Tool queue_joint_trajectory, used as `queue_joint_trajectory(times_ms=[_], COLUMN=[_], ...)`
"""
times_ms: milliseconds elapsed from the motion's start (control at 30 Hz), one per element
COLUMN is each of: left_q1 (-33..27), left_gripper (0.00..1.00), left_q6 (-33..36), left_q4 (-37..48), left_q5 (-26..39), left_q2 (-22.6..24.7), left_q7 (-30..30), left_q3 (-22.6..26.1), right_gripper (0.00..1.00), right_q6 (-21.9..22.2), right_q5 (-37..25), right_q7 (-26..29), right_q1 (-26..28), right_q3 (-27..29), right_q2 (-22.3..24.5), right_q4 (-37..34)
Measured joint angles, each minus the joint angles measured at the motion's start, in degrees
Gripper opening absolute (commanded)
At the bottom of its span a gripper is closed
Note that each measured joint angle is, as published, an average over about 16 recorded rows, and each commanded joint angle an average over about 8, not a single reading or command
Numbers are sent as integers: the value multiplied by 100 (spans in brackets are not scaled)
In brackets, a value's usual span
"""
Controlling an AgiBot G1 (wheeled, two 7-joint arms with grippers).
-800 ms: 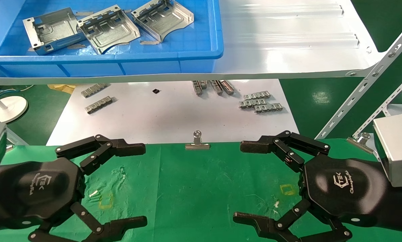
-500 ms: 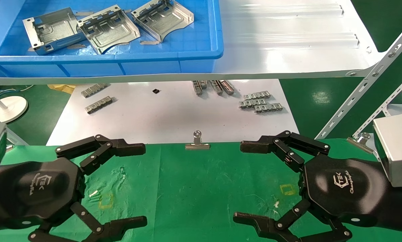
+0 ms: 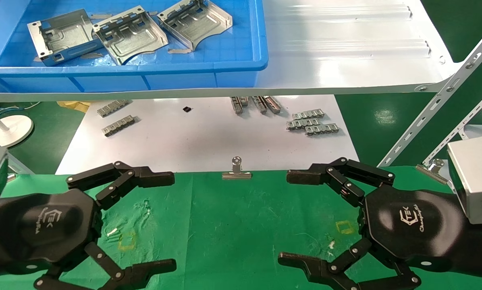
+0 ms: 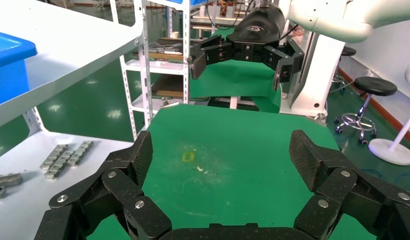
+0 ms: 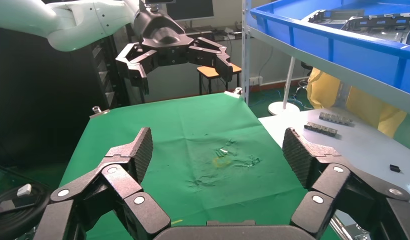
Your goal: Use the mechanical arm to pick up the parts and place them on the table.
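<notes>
I see three parts (image 3: 128,34) lying side by side in the blue bin (image 3: 241,68), which stands on the glossy white shelf (image 3: 345,60) above and beyond my work area. All three are silvery stamped trays with slotted side walls; the leftmost overlaps the edge of the middle one, and the rightmost shows its curved cut-out toward me. Nothing touches them.

My left hand (image 3: 166,219) hangs over the left side of the table (image 3: 233,225), well apart from the bin, palm logo up, fingers (image 3: 156,177) spread wide and grasping nothing. From the left wrist view the same hand (image 4: 220,152) frames bare green cloth with a small yellow square mark (image 4: 188,157) between the claws.

My right hand (image 3: 293,217) mirrors it over the right side of the table, also released and empty, its claws facing the left hand across the middle of the cloth. In the right wrist view the hand (image 5: 217,145) spans wrinkled cloth, with the left hand farther off.

A silver clip (image 3: 236,171) pinches the far edge of the cloth midway between the two hands. Beyond it, under the shelf, a white sheet (image 3: 204,137) carries several small grey link strips (image 3: 311,123) in scattered groups and one tiny black piece (image 3: 187,109).
</notes>
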Motion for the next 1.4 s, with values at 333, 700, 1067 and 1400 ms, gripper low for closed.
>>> queue_joint_trajectory(times_ms=[333, 700, 1067, 1400], left_q1=[0, 1, -447, -2357], left_gripper=[100, 100, 100, 100], left_q6=[0, 0, -386, -1807], left_q4=[0, -2, 56, 1016], left_q5=[0, -1, 273, 1901], left_q2=[0, -1, 74, 823], left_q7=[0, 0, -231, -1040], left_q3=[0, 0, 29, 567], right_gripper=[0, 0, 0, 0], right_q6=[0, 0, 0, -1], right_q5=[0, 0, 0, 0], right_q7=[0, 0, 0, -1], right_q1=[0, 0, 0, 1], right_q3=[0, 0, 0, -1], right_q2=[0, 0, 0, 0], right_q4=[0, 0, -1, -1])
